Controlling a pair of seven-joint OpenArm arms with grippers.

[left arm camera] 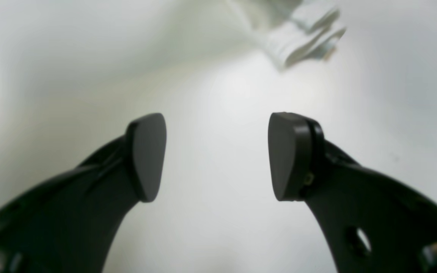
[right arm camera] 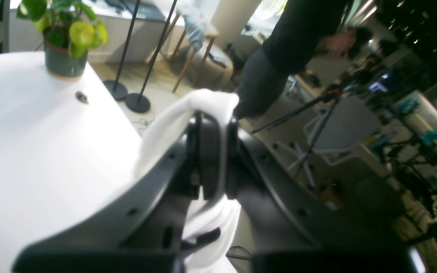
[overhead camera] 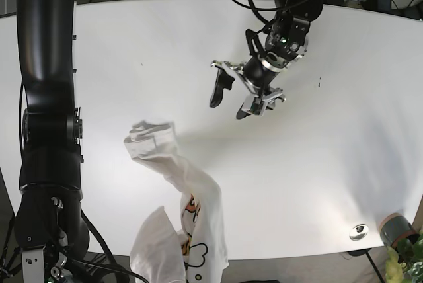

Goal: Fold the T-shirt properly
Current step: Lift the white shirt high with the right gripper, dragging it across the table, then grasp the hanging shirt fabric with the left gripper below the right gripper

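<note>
The white T-shirt with a cartoon print is held up high over the white table by my right gripper, running from a crumpled end to the front edge. My left gripper hovers open and empty above the table, up and to the right of that end. In the left wrist view its fingers stand wide apart around the gripper centre, with the crumpled cloth ahead. My right gripper is shut on a fold of the T-shirt near the table's front edge. It is hidden in the base view.
A potted plant and a metal grommet sit at the front right corner; the plant also shows in the right wrist view. A person, stands and chairs are beyond the table edge. The right arm's black column stands at left.
</note>
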